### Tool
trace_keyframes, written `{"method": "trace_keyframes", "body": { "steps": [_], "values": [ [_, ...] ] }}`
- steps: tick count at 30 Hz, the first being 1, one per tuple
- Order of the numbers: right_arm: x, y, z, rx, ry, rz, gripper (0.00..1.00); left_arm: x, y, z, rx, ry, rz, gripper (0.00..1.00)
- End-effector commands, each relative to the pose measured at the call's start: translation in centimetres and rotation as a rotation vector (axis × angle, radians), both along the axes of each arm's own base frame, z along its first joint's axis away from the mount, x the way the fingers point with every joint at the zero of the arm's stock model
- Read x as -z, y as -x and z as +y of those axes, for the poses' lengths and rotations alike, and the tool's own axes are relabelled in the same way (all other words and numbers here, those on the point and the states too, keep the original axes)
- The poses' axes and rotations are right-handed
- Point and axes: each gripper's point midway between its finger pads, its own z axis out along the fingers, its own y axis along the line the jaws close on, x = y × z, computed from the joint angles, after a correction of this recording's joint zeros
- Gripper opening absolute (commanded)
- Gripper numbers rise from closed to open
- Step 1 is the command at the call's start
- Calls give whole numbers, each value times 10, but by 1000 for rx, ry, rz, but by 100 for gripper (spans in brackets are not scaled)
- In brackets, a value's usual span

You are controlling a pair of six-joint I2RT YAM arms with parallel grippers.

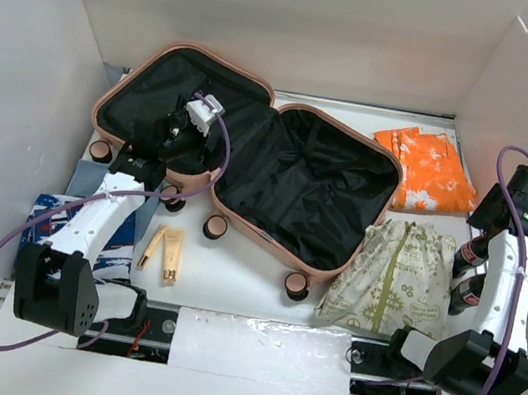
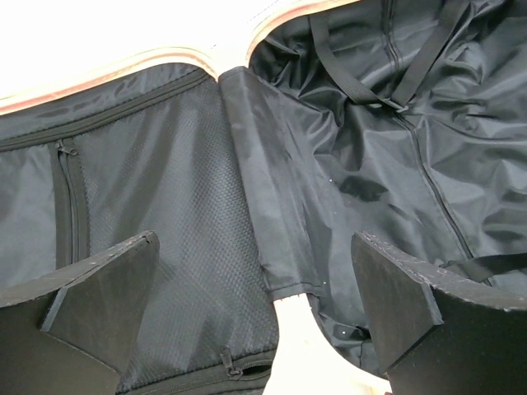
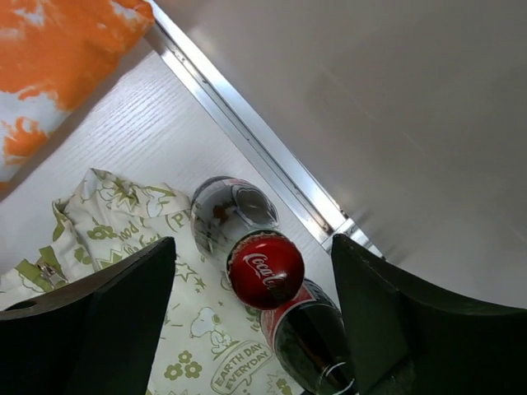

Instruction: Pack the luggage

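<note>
— Nearest the lens?
— Left arm base [image 1: 56,287] and right arm base [image 1: 479,367], bolted at the near edge of the table [image 1: 248,291].
— Just beyond?
— Two gold-yellow cosmetic tubes [image 1: 163,254] side by side, next to a blue-and-white printed pack [image 1: 44,211] partly under the left arm.
— And to the right?
— Cream drawstring pouch [image 1: 393,275] with green print, lying flat. Touching its right edge, two cola bottles [image 3: 265,270], with one red cap turned toward the wrist camera. Hard to say whether upright or leaning.
— Right gripper [image 3: 251,247]?
— Above those bottles, jaws spread to either side of the red cap, clear of it.
— The luggage [image 1: 307,184]?
— Mid-table, left of centre, splayed open flat, black lining up, wheels toward the near side.
— Left gripper [image 2: 255,247]?
— Over the lining near the hinge, fingers wide apart.
— Farthest back?
— Folded orange-and-white cloth [image 1: 426,169], just beside the luggage's right half.
</note>
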Motion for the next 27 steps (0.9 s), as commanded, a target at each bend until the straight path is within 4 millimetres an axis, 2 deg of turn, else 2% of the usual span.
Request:
{"method": "trace_keyframes", "body": {
  "steps": [1, 6, 12, 15, 18, 19, 23, 26, 27],
  "values": [
    [-17, -19, -5, -28, 32, -113, 80, -35, -3, 1, -9, -1, -95, 100],
    [-17, -18, -6, -20, 39, -110, 67, -34, -4, 2, -18, -3, -95, 100],
    [-6, -15, -5, -14, 23, -89, 63, -33, -6, 2, -18, -3, -95, 100],
    [-6, -14, -6, -7, 29, -86, 53, -35, -8, 3, -26, -10, -110, 100],
    [-9, -12, -7, -1, 38, -92, 39, -35, -8, 3, -26, -10, -110, 100],
    [-9, -12, -7, -1, 38, -93, 29, -35, -8, 3, -26, -10, -110, 100],
    [-12, -12, -9, -6, 61, -99, 11, -35, -8, 3, -26, -10, -110, 100],
    [-15, -10, -9, -22, 77, -93, 6, -33, -8, 3, -26, -10, -110, 100],
    [-18, -8, -9, -22, 82, -102, 0, -33, -8, 3, -26, -10, -110, 100]
  ]
}}
